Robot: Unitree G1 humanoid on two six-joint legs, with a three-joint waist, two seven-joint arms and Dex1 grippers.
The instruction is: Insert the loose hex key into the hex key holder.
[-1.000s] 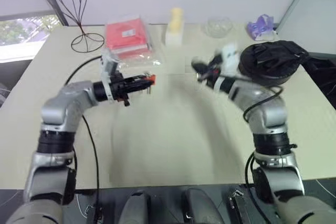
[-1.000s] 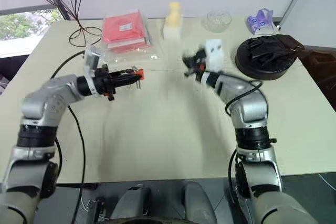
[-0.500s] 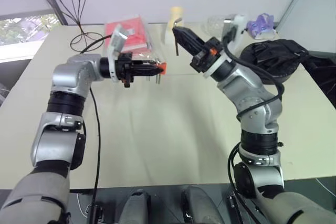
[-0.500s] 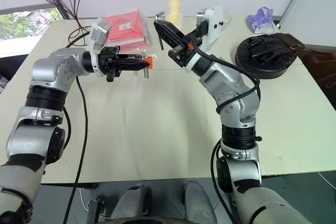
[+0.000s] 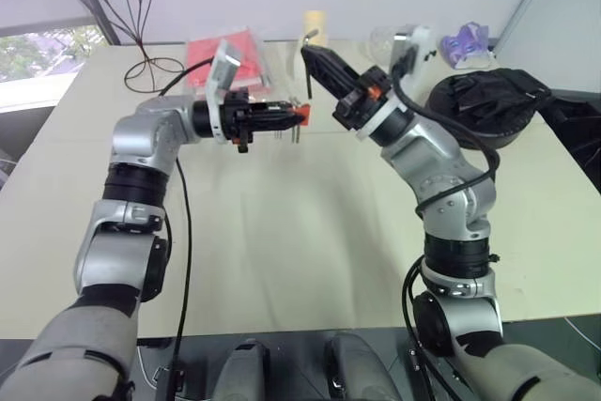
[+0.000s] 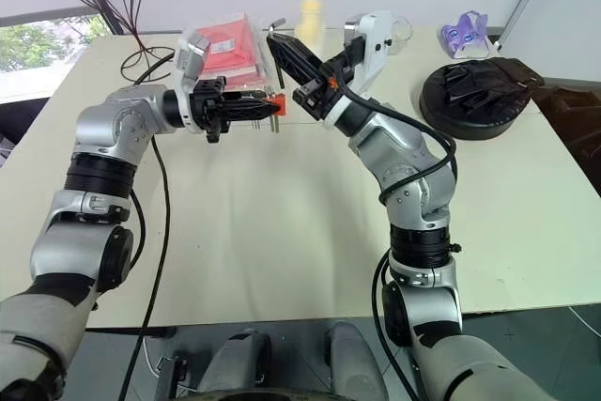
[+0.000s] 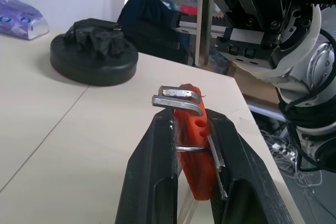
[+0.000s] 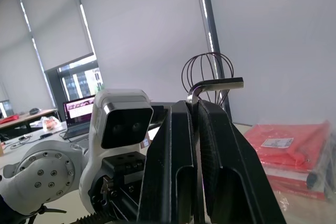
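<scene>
Over the table (image 5: 282, 232), both arms are raised and nearly meeting above its far half. Left gripper (image 5: 282, 117) points across, clenched on the holder (image 7: 193, 150), orange block squeezed between its fingers with a couple of keys already seated. Right gripper (image 6: 280, 48) is angled up beside it, pinching the key (image 8: 215, 85), bent end poking out above the fingertips. So both pieces are picked up and brought close, tips just beside each other but apart. Left to do, I'd say: line the key's end up with a free hole and push it home.
</scene>
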